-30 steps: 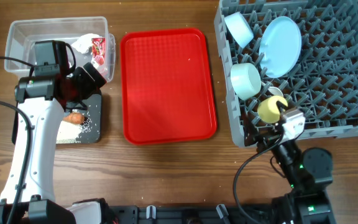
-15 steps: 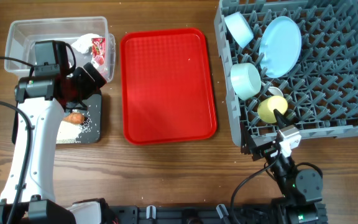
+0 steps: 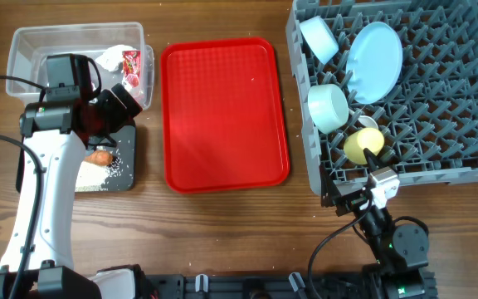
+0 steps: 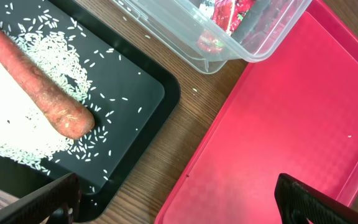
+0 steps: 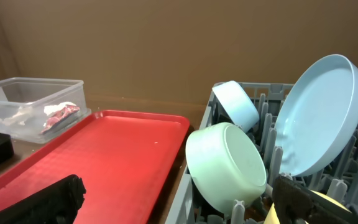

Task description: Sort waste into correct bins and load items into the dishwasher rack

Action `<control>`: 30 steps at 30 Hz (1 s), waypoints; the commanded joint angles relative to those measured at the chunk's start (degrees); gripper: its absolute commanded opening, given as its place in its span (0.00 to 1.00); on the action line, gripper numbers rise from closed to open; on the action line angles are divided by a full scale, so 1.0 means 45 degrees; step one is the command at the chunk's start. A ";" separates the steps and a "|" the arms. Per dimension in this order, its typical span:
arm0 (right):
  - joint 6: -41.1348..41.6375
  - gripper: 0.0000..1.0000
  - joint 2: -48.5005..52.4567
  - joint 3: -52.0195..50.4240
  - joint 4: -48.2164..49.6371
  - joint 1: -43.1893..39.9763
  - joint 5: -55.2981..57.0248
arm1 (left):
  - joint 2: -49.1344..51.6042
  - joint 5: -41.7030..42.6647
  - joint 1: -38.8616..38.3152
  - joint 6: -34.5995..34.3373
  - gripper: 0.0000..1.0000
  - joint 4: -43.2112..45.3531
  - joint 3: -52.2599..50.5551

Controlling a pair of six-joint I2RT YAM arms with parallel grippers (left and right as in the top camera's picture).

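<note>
While my left hand point(image 4: 179, 200) hangs with its fingers spread wide and nothing between them, the orange carrot point(image 4: 39, 81) lies just up and to the left in its wrist view. It rests on the black tray point(image 4: 157, 87) amid the rice point(image 4: 5, 118), its long axis slanting so the blunt end points back toward the hand. My right hand point(image 5: 179, 200), likewise apart and empty, sits by the near edge of the dishwasher rack point(image 3: 438, 124), well away across the counter point(image 3: 222, 224), so I judge any further waste move belongs to the left arm.
</note>
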 commanded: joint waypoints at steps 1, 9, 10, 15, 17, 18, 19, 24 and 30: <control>0.0146 1.00 -0.0126 -0.0034 0.0029 0.0073 0.0175 | -0.0170 -0.0044 0.0073 0.0243 1.00 0.0024 0.0228; 0.0146 1.00 -0.0126 -0.0034 0.0029 0.0073 0.0175 | -0.0170 -0.0044 0.0073 0.0243 1.00 0.0024 0.0228; 0.0146 1.00 -0.0126 -0.0034 0.0029 0.0073 0.0170 | -0.0170 -0.0044 0.0073 0.0243 1.00 0.0024 0.0228; 0.0146 1.00 -0.0126 -0.0034 0.0029 0.0073 0.0175 | -0.0330 -0.0092 0.0073 0.0287 1.00 -0.0180 0.0223; 0.0146 1.00 -0.0126 -0.0034 0.0029 0.0073 0.0175 | -0.0651 -0.0087 0.0073 0.0282 1.00 -0.0185 0.0223; 0.0141 0.99 -0.0126 -0.0034 0.0029 0.0073 0.0170 | -0.0928 -0.0039 0.0073 0.0238 1.00 -0.0165 0.0223; 0.0141 1.00 -0.0126 -0.0034 0.0029 0.0073 0.0175 | -0.1307 -0.0039 0.0053 0.0238 1.00 -0.0160 0.0223; 0.0141 1.00 -0.0126 -0.0034 0.0029 0.0073 0.0175 | -0.3696 -0.0083 -0.0257 0.1418 1.00 0.1311 -0.0287; 0.0141 1.00 -0.0126 -0.0034 0.0029 0.0073 0.0170 | -0.8116 -0.0092 -0.0670 0.2288 1.00 0.5124 -0.4187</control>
